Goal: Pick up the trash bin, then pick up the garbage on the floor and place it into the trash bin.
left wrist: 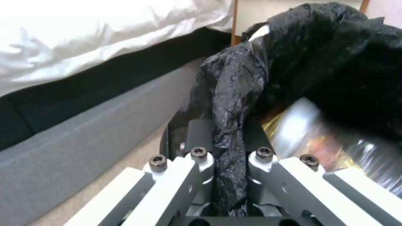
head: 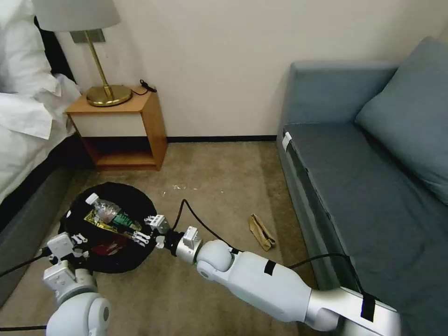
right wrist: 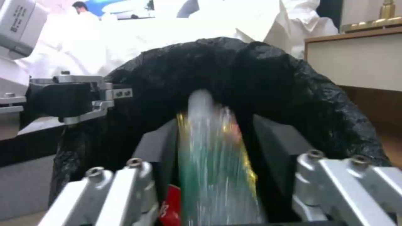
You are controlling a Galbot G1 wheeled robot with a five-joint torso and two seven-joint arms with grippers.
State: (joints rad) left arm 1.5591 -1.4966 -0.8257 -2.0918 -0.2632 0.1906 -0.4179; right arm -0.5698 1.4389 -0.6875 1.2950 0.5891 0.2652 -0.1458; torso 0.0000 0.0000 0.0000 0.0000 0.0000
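- Trash bin (head: 122, 198) low and round, black bag liner crinkled over the rim, on tan carpet (head: 219, 172) between the bed (head: 23, 121) and the grey sofa (head: 354, 186), just in front of the wooden bedside table (head: 122, 126).
- Clear bottle (head: 103, 207) with green label, just let go by the right gripper, falling into the bin; gold-brown snack wrapper (head: 99, 225) inside; red packet (head: 108, 248) lower in the bag.
- Brown paper scrap (head: 262, 232) flat on the carpet, near the sofa base, well apart from the bin.
- Left gripper (head: 78, 246) at the bin's near-left rim. Left wrist view: dark pads (left wrist: 200, 131) pressed together on a fold of the black liner (left wrist: 228, 103), bag pinched between them.
- Right gripper (head: 148, 229) at the bin's near-right rim, above the opening, arm reaching in from the right. Right wrist view: pads (right wrist: 161, 147) spread apart, a blurred streak of clear and green passing through the gap between them, touching neither as far as can be told; red packet (right wrist: 171, 205) visible just below.
- Brass lamp (head: 103, 70) with white shade on the bedside table, black cord trailing off its top.
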